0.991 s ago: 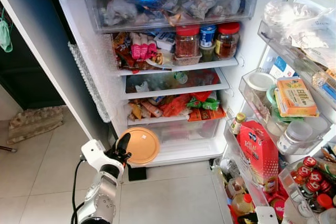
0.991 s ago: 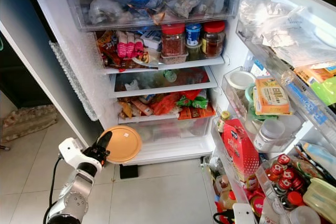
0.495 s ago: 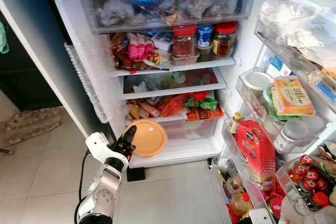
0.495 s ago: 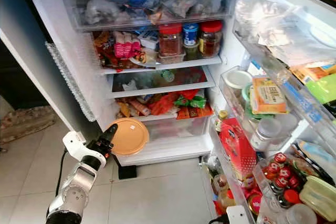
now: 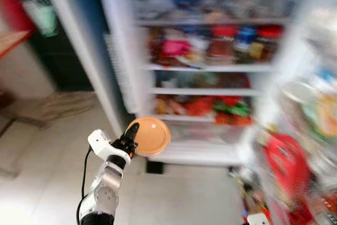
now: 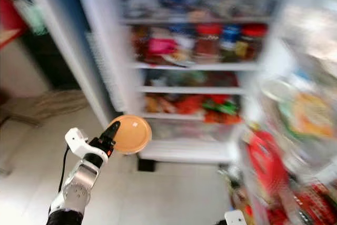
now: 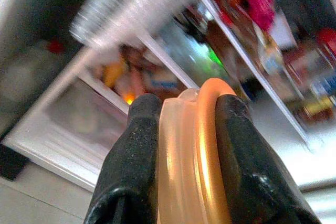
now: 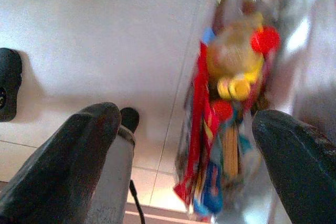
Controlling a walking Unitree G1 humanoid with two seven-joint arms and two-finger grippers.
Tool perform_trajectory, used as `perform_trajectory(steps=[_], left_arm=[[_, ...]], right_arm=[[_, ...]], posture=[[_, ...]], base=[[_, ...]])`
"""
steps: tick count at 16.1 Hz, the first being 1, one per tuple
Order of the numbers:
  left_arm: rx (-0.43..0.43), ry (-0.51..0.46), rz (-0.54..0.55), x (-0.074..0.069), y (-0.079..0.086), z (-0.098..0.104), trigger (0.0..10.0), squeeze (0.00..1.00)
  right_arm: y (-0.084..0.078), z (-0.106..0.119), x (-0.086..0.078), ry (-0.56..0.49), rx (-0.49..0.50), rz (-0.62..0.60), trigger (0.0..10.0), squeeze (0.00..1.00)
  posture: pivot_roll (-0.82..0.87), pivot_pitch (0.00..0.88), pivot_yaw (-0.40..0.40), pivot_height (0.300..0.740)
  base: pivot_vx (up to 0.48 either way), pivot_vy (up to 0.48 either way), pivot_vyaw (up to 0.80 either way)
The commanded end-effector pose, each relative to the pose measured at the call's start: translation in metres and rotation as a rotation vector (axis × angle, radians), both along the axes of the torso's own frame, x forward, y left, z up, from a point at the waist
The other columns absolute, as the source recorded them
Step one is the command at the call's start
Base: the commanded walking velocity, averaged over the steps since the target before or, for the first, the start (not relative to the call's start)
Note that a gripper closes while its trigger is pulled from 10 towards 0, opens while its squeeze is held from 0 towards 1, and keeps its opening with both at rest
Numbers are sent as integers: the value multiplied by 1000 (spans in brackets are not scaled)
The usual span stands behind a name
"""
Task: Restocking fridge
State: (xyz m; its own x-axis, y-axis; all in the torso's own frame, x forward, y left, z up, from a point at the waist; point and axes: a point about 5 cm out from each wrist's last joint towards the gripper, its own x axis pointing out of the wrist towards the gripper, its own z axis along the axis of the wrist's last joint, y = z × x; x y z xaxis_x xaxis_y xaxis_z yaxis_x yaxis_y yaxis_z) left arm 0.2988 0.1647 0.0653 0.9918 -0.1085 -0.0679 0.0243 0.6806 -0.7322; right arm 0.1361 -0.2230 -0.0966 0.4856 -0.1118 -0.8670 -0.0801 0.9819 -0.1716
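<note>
My left gripper point(image 5: 131, 136) is shut on a round orange lidded container point(image 5: 152, 136), held up in front of the open fridge point(image 5: 210, 77) at the height of its lowest drawer. In the left wrist view the container point(image 7: 191, 156) sits edge-on between the two black fingers point(image 7: 131, 156). The fridge shelves are packed with jars, packets and bags, all blurred. My right gripper point(image 8: 184, 145) hangs low and open over the floor beside the door's bottom shelf, with nothing between its fingers.
The fridge door point(image 5: 300, 162) stands open on the right, its racks full of bottles and a red carton. A dark doorway and a floor mat point(image 5: 58, 104) lie to the left. Pale floor tiles point(image 5: 184, 193) spread in front.
The camera has swung left and the picture has blurred. My left gripper still holds the orange container at about the same height before the fridge.
</note>
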Motion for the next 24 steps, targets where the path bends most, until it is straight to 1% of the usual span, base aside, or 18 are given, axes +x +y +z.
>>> perform_trajectory(steps=[1,7,12,21,24], left_arm=[[1,-5,-6,3,0,3,10000,0],[7,-3,-19,6,3,3,10000,0],[16,2,-80,7,-4,3,10000,0],[11,4,-97,9,-9,2,10000,0],[9,5,-92,10,-10,2,10000,0]], right_arm=[[3,-1,-1,1,3,11,10000,0],[3,-1,-1,10,9,10,10000,0],[4,-1,1,6,16,-12,10000,0],[7,-1,2,3,24,7,10000,0],[7,-1,1,9,28,31,10000,0]], posture=[[41,30,24,740],[38,23,23,740],[38,17,23,740],[33,9,28,740],[32,14,26,740]], base=[[274,0,519],[278,0,0],[288,0,0],[295,0,0],[295,0,0]])
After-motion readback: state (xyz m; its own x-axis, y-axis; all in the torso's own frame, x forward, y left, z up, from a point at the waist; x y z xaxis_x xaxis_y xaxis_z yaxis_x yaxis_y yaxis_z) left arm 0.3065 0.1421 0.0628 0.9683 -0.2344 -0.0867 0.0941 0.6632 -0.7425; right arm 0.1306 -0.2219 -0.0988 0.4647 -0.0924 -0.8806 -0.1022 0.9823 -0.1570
